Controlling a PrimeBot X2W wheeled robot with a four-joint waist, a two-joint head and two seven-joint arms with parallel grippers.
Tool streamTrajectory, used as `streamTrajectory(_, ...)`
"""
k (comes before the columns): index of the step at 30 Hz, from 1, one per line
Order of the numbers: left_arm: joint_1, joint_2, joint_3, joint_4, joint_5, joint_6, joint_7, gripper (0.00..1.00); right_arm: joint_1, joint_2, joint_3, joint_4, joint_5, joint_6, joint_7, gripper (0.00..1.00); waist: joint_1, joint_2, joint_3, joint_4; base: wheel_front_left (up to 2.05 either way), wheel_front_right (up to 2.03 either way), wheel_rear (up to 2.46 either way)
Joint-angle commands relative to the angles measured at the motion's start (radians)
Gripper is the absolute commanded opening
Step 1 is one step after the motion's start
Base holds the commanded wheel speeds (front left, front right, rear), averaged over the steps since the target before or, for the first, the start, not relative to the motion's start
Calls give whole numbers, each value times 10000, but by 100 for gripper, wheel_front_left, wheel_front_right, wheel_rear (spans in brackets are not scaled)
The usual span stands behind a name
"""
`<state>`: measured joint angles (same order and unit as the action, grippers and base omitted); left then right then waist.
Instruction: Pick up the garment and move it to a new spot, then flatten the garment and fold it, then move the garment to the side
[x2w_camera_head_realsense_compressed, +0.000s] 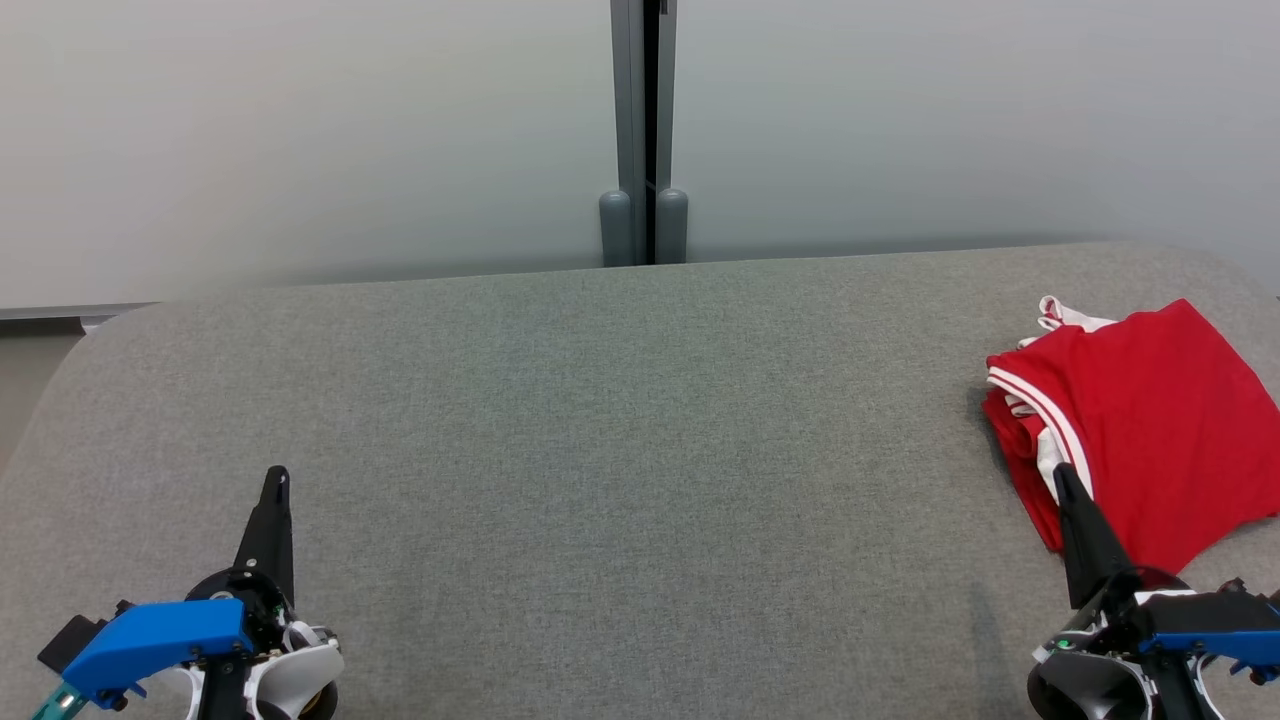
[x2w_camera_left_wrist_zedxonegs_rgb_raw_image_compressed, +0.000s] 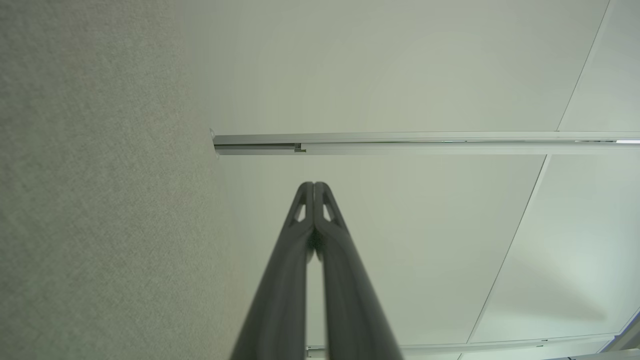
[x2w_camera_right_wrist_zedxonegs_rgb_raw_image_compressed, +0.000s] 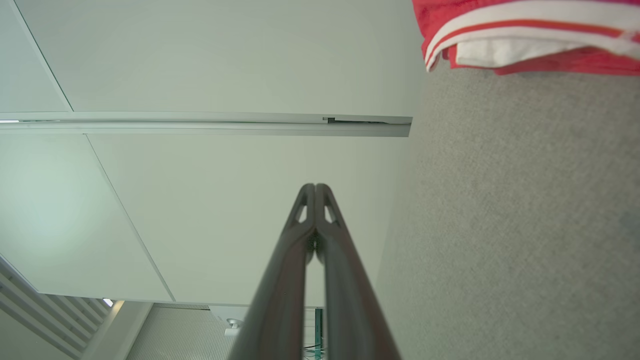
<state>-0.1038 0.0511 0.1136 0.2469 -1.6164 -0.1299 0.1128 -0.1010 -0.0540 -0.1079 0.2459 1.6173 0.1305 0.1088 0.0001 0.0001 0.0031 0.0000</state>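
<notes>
Now, your red fabric garment (x2w_camera_head_realsense_compressed: 1150, 420) with white stripe trim lies in a loosely folded heap at the far right of the grey, felt-like padded table (x2w_camera_head_realsense_compressed: 600, 450), close to the table's right edge, with a bit of white lining showing along its left side. Your right gripper (x2w_camera_head_realsense_compressed: 1061, 480) sits at the lower right of the head view, its two long dark fingers pressed together with nothing between them; from there its tip overlaps the garment's near left edge. The right wrist view shows those fingers (x2w_camera_right_wrist_zedxonegs_rgb_raw_image_compressed: 305, 210) standing apart from the cloth, and the garment (x2w_camera_right_wrist_zedxonegs_rgb_raw_image_compressed: 525, 30) lies off to one side, up in that view's corner. Your left gripper (x2w_camera_head_realsense_compressed: 277, 482) rests over bare table at the lower left, well apart from the garment, and its fingers (x2w_camera_left_wrist_zedxonegs_rgb_raw_image_compressed: 302, 210) are likewise closed tip to tip on nothing. Beyond the table's far edge stands a pale, smooth wall (x2w_camera_head_realsense_compressed: 300, 130), split by a grey vertical post (x2w_camera_head_realsense_compressed: 645, 120).
</notes>
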Motion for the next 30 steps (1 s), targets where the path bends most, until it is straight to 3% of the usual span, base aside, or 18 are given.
streamTrajectory(1, -97, -16, 34, -31, 36, -46, 27, 0, -156, -1, -31, 18, -18, 4, 28, 0, -1, -1, 0, 0, 0, 0, 0)
streamTrajectory(30, -98, -24, 46, -30, 49, -46, 41, 0, -159, 16, -49, 20, -21, 4, 44, 0, -1, -1, 0, 0, 0, 0, 0)
